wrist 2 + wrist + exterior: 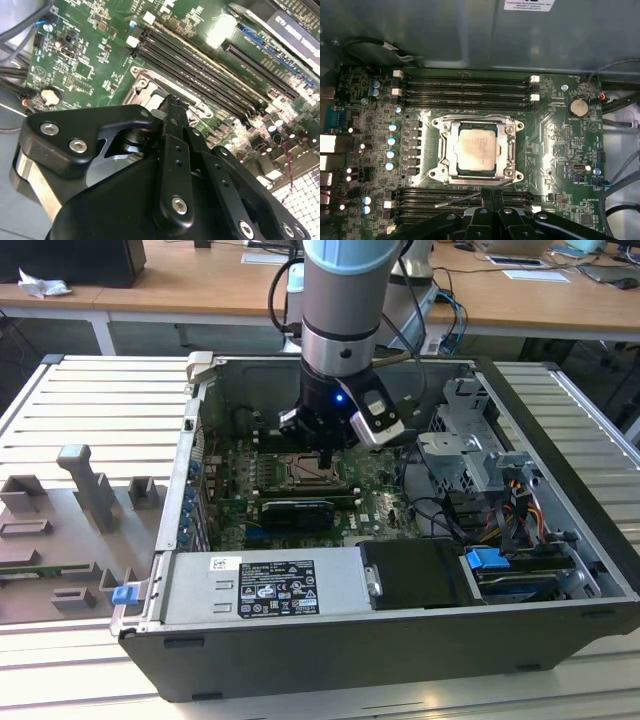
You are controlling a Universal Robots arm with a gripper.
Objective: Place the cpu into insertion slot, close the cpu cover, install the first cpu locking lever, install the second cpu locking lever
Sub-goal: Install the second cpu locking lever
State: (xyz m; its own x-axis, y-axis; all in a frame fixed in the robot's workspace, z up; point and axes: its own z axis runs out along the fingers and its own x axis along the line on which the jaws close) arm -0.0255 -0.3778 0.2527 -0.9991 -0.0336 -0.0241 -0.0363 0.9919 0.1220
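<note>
**Silvery cover down, chip seated, lever wire by the fingertips**

Silvery metal frames the scene in the first wrist view: the cpu cover [511, 150] lies flat over the insertion slot [436, 150], and the cpu [477, 150], pale beige, shows through its window, seated in the socket. A thin lever wire [457, 199] slants along the socket's near edge, its free end apparently not yet hooked down.

The gripper [492, 196] stands just beside that edge, fingers pressed together with nothing between them. In the second wrist view the fingertips [172, 107] reach the socket rim. In the exterior view the gripper [326, 455] hangs inside the open computer case [330, 665], over the green motherboard [560, 140], roughly mid-case.

As to handling, my judgement: the chip is light, stiff and fragile, best left alone now it is seated. The cover is thin, rigid sheet. The lever is springy steel, smooth and narrow; it would slip off a flat pad, so press near its bent handle end, not mid-span.
</note>
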